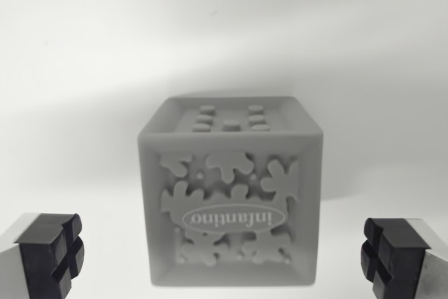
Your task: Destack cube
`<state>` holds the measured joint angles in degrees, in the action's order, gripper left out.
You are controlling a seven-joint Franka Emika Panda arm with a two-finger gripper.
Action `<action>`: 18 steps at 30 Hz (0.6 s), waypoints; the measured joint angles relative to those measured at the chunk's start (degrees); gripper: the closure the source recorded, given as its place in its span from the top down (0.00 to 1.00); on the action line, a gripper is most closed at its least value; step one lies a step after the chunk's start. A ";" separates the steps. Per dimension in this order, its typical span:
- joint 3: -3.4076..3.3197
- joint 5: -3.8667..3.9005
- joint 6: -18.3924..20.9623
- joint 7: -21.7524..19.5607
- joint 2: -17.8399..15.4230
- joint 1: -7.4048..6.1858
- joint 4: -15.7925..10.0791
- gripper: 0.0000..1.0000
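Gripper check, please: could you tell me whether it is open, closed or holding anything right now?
Gripper: open, holding nothing; its fingers stand apart on either side of the grey cube, not touching it.

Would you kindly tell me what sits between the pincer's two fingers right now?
In the wrist view, the grey cube sits between the open pincer's fingers, with bare gaps on both sides.

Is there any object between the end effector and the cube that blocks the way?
Nothing visible blocks it. The cube stands alone on the pale surface, in line with the gap of the open end effector. One finger is at the wrist view's left, the other at its right, both apart from the cube.
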<state>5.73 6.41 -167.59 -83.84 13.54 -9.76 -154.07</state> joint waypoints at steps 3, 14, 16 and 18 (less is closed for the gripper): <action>0.73 -0.92 1.60 0.73 -2.05 0.49 -0.41 1.00; 2.06 -4.90 8.47 3.55 -10.11 0.97 -1.36 1.00; 2.10 -5.53 10.00 4.03 -11.62 0.93 -1.40 1.00; 2.11 -5.95 11.11 4.33 -12.78 0.87 -1.42 1.00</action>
<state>7.84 0.46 -156.48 -79.51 0.76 -8.89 -155.49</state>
